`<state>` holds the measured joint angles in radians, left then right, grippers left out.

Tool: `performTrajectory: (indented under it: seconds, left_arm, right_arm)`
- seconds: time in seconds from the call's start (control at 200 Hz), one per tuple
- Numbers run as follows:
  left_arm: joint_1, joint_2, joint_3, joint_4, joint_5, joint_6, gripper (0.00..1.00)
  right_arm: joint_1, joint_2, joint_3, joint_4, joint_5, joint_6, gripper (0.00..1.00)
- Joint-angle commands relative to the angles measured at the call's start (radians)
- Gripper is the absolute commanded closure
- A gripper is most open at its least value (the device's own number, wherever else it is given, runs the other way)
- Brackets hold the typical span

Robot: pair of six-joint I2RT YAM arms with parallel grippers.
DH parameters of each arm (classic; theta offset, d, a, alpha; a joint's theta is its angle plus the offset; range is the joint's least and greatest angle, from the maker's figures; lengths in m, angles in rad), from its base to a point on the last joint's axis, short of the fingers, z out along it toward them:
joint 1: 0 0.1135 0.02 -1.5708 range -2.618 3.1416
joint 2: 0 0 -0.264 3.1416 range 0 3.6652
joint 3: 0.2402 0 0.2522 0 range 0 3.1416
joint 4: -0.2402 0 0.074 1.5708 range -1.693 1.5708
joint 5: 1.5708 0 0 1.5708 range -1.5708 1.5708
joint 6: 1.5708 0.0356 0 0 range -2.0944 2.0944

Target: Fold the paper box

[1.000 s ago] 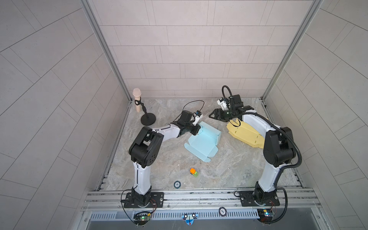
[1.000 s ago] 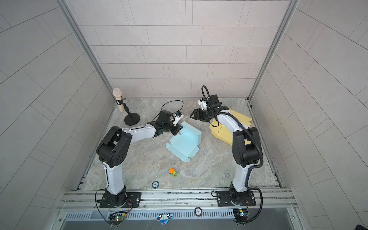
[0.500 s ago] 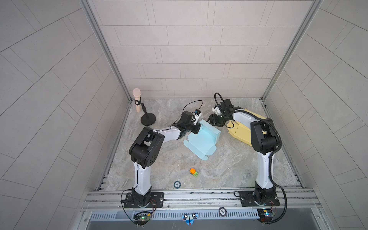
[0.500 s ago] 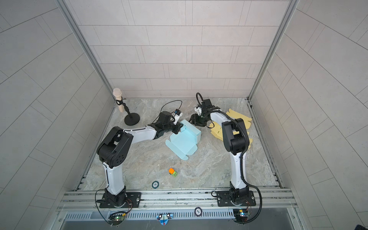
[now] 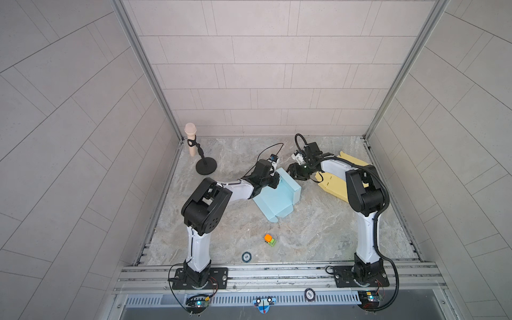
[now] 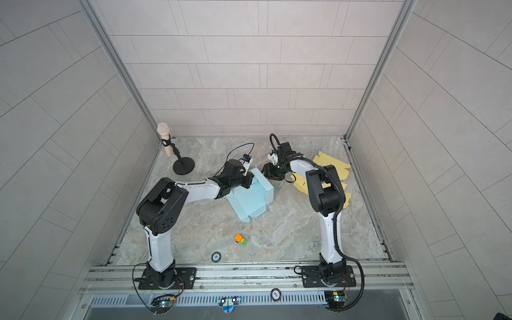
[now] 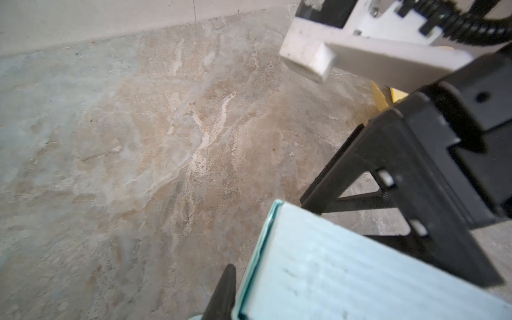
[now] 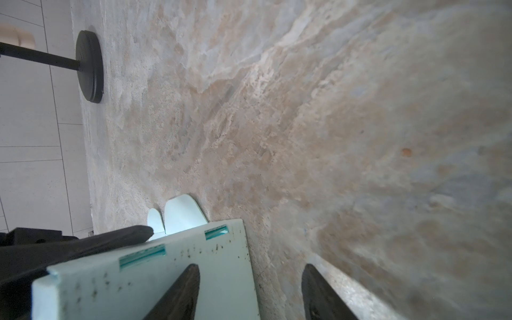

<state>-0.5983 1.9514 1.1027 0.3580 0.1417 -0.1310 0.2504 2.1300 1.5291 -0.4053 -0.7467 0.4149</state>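
I think the paper box (image 5: 279, 195) is light and bendy and easy to crush, so hold it by the stiff raised wall at its upper edge. It is pale blue, half made, lying mid-frame on the table (image 5: 318, 221). The left gripper (image 5: 273, 180) sits at that wall; I cannot tell if it pinches. The right gripper (image 5: 294, 173) has spread jaws, holding nothing.

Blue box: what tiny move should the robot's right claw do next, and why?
Probably ease the right gripper shut: its open jaws appear to straddle the end of the raised wall of the blue box, so pinching it should steady the fold.
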Motion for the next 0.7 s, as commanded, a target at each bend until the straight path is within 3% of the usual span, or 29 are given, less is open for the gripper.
performTrajectory:
  seconds: [0.0, 0.461, 0.691]
  left_arm:
    - [-0.021, 0.013, -0.004, 0.088, -0.036, -0.039, 0.81]
    - [-0.022, 0.013, -0.040, 0.137, 0.094, -0.030, 0.77]
    - [-0.024, -0.011, -0.079, 0.148, 0.117, -0.028, 0.77]
  right_arm:
    - [0.045, -0.022, -0.017, 0.018, -0.117, 0.023, 0.38]
    - [0.051, -0.025, -0.040, 0.034, -0.111, 0.021, 0.39]
    - [0.052, -0.039, -0.073, 0.132, -0.131, 0.074, 0.39]
